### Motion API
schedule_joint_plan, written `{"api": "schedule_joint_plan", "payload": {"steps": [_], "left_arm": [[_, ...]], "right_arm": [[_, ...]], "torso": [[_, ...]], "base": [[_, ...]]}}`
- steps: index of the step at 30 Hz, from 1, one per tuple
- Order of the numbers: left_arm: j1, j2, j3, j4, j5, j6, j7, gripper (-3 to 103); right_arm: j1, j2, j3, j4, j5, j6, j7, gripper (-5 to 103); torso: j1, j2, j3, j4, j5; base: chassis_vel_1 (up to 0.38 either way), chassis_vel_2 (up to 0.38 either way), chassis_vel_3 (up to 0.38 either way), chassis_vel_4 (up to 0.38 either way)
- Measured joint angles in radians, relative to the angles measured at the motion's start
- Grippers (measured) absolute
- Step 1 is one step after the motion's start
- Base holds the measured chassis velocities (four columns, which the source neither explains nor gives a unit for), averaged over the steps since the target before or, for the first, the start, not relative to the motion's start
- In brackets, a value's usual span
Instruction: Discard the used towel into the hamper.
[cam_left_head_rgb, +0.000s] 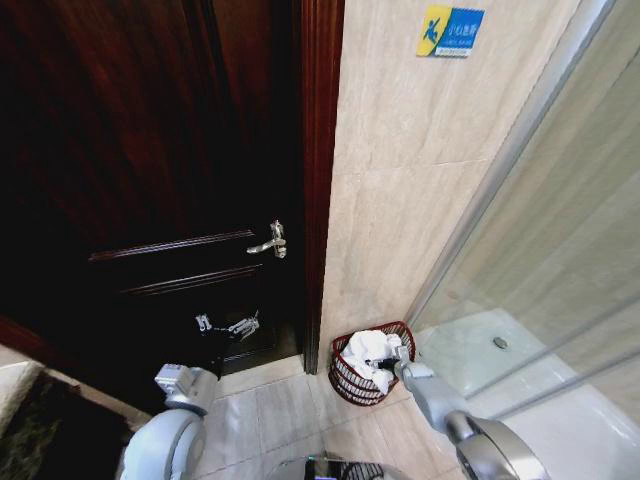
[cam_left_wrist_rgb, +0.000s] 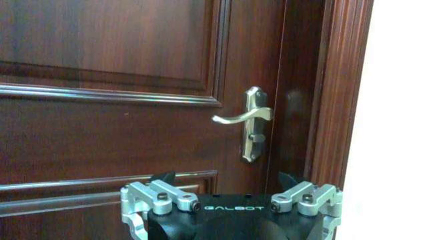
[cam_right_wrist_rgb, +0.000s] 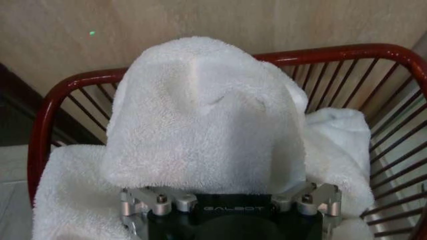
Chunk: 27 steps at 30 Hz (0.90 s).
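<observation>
While the right gripper (cam_right_wrist_rgb: 230, 200) hangs over the hamper (cam_left_head_rgb: 372, 365), its fingers sit open at the white towel (cam_right_wrist_rgb: 207, 115). Soft, light, floppy: pinch 1 bunched fold.

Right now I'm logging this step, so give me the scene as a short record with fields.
towel: white, piled in the hamper, at the right gripper's fingers
hamper: on the floor by the tiled wall, white cloth already inside
right gripper: over the hamper opening, fingers open at the towel
left gripper: open, facing the door near its handle
</observation>
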Motion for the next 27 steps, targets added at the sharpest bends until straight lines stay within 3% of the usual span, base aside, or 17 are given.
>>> {"api": "schedule_joint_plan", "payload": {"steps": [16,27], "left_arm": [[0.000,0.000,0.000,0.000,0.000,0.000,0.000,100],[0.000,0.000,0.000,0.000,0.000,0.000,0.000,100]], "right_arm": [[-0.040,-0.016,-0.011,0.040,0.031,0.025,-0.003,100],[-0.013,0.001,-0.007,-0.013,-0.006,0.016,-0.007,100]], "torso": [[0.000,-0.001,0.000,0.0000,-0.0002],[-0.029,-0.064,-0.034,0.0000,-0.0001]], "base": [[-0.053,0.064,0.059,-0.058],[0.000,0.000,0.000,0.000]]}}
